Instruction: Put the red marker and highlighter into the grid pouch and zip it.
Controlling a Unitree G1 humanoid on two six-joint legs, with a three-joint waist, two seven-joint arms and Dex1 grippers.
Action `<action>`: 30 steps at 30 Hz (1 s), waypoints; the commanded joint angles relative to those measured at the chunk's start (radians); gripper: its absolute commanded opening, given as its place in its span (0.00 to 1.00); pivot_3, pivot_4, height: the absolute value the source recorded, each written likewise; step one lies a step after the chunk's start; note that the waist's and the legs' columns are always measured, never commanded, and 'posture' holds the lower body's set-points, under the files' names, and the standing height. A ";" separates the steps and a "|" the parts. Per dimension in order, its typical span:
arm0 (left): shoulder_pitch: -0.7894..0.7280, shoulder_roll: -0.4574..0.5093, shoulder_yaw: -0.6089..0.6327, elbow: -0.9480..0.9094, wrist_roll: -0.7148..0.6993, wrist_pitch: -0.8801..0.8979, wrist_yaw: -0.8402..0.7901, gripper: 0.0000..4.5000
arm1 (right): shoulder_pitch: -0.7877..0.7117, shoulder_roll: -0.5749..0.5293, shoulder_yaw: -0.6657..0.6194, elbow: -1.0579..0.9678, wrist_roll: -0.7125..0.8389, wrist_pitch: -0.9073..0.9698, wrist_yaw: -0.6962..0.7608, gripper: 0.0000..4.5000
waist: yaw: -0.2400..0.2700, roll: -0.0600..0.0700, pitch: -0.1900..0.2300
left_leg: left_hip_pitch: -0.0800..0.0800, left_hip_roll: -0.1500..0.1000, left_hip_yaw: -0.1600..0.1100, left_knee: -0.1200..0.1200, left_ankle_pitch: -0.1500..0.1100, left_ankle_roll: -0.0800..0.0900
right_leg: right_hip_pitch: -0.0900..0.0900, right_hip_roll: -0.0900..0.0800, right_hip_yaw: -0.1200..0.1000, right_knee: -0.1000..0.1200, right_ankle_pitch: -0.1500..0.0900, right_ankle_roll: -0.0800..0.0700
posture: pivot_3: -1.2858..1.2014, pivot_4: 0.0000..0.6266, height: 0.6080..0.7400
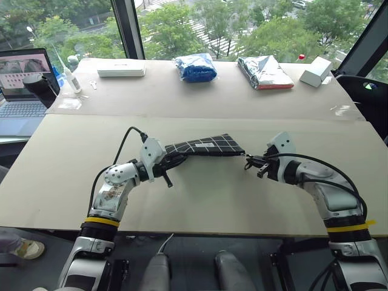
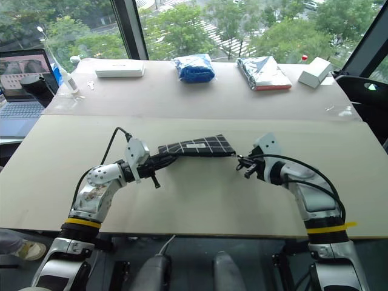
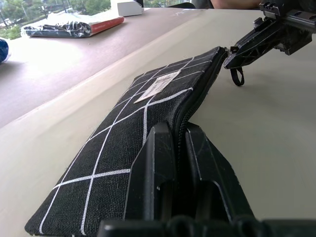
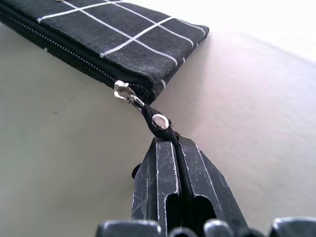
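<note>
- Two grippers hold the flat black white-gridded fabric pouch [image 1: 206,145], frame centre: left gripper [image 1: 168,165] clamped on one end, right gripper [image 4: 174,143] clamped on the black zipper strap [image 4: 159,122].
- Zipping looks complete; next, release.

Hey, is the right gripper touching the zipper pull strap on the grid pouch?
Touching. The right wrist view shows the right gripper with its jaws shut on the zipper pull strap at the grid pouch end.

grid pouch [image 3: 133,123]: matt black woven cloth, coarse weave, thin white lines, small pale cloth label. Zipper slider [image 4: 123,92]: shiny metal; pull strap [image 4: 160,123] black with 1 glossy metal rivet. Gripper fingers [image 4: 163,173]: black hard plastic, scuffed. Table [image 1: 200,200]: smooth matt beige. Silver packet [image 1: 264,71]: crinkled glossy foil.
</note>
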 commanded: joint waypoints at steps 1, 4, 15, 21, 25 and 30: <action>-0.009 0.000 0.018 -0.020 -0.016 -0.009 0.006 0.00 | -0.002 0.026 -0.016 -0.037 0.052 0.001 0.036 0.34 | 0.000 0.000 0.000 | 0.000 0.000 0.000 0.000 0.000 0.000 | 0.000 0.000 0.000 0.000 0.000 0.000 | 0.52 0.24 1.00; -0.014 -0.005 0.016 -0.021 -0.016 -0.013 0.005 0.00 | 0.005 0.069 -0.006 -0.065 0.106 0.037 0.071 0.57 | -0.001 0.000 0.000 | 0.000 0.000 0.000 0.000 0.000 0.000 | 0.000 0.000 0.000 0.000 0.000 0.000 | 0.52 0.24 1.00; -0.031 0.001 0.015 -0.012 -0.018 -0.041 -0.028 0.00 | 0.151 -0.114 -0.139 -0.115 0.205 0.073 0.206 0.80 | 0.020 0.000 0.000 | 0.000 0.000 0.000 0.001 0.000 0.000 | 0.001 0.000 0.000 -0.001 0.000 0.001 | 0.52 0.24 1.00; -0.060 0.012 -0.002 0.035 -0.005 -0.091 -0.085 0.00 | 0.329 -0.227 -0.347 -0.213 0.278 -0.002 0.302 0.80 | 0.015 0.000 0.000 | 0.000 0.000 0.000 0.000 0.000 0.000 | 0.001 0.000 0.000 -0.001 -0.003 0.005 | 0.52 0.24 1.00; -0.086 0.013 -0.016 0.076 0.001 -0.122 -0.127 0.00 | 0.414 -0.228 -0.395 -0.309 0.331 -0.014 0.334 0.80 | 0.007 -0.001 0.000 | 0.001 0.000 0.000 0.000 0.000 0.000 | 0.001 0.000 0.000 -0.001 -0.003 0.005 | 0.52 0.24 1.00; -0.135 0.004 -0.049 0.153 0.025 -0.181 -0.176 0.00 | 0.418 -0.205 -0.392 -0.328 0.329 -0.027 0.280 0.80 | 0.013 -0.001 0.000 | 0.000 0.000 0.000 0.001 0.000 0.000 | 0.002 0.000 0.000 -0.001 -0.003 0.006 | 0.52 0.24 1.00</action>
